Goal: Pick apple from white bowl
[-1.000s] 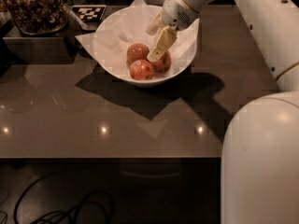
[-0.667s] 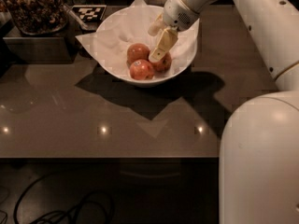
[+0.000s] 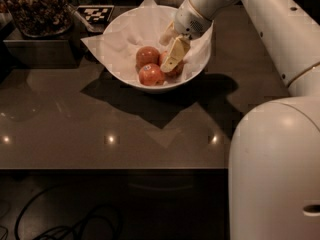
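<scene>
The white bowl [image 3: 197, 69], lined with crumpled white paper, stands at the back middle of the dark table and holds three red apples. One apple with a small bluish sticker [image 3: 151, 75] lies at the front. A second apple with no sticker [image 3: 147, 55] lies behind it on the left. A third apple [image 3: 176, 69] lies on the right, mostly covered by my gripper. I cannot tell which of the two apples without a sticker is the lighter one. My gripper [image 3: 171, 58] reaches down into the bowl from the upper right and sits right at the third apple.
A dark tray with a heap of brown snacks [image 3: 35, 6] stands at the back left. A black-and-white marker card [image 3: 95, 14] lies next to the bowl. The table's front edge [image 3: 115, 168] runs across the view. My white arm [image 3: 280, 39] and base fill the right side.
The gripper has sunk slightly deeper into the bowl towards the right apple. The apples and the bowl have not moved.
</scene>
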Motion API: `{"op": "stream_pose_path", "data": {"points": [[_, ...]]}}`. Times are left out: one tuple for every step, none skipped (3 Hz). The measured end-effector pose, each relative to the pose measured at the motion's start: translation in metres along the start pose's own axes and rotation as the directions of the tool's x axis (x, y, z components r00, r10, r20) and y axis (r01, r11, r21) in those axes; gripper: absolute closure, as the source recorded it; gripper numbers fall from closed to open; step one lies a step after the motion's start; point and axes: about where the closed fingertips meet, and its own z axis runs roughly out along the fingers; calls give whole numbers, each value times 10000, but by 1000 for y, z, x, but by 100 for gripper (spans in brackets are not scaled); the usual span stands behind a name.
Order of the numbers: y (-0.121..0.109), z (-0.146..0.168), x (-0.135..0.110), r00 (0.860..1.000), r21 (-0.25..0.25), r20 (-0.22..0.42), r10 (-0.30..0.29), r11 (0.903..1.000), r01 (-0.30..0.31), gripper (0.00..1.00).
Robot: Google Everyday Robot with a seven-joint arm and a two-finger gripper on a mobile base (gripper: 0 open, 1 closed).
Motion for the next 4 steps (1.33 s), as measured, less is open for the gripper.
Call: {"op": "stream_pose_path", "data": {"points": [[1,10,6,9999,-239,80,107,9997,-105,26],[2,20,12,9999,-484,27,121,9988,-119,26],[3,29,19,9999,-687,-99,57,9976,-63,26],[1,37,24,9999,-819,-131,-44,9966,33,26]]}}
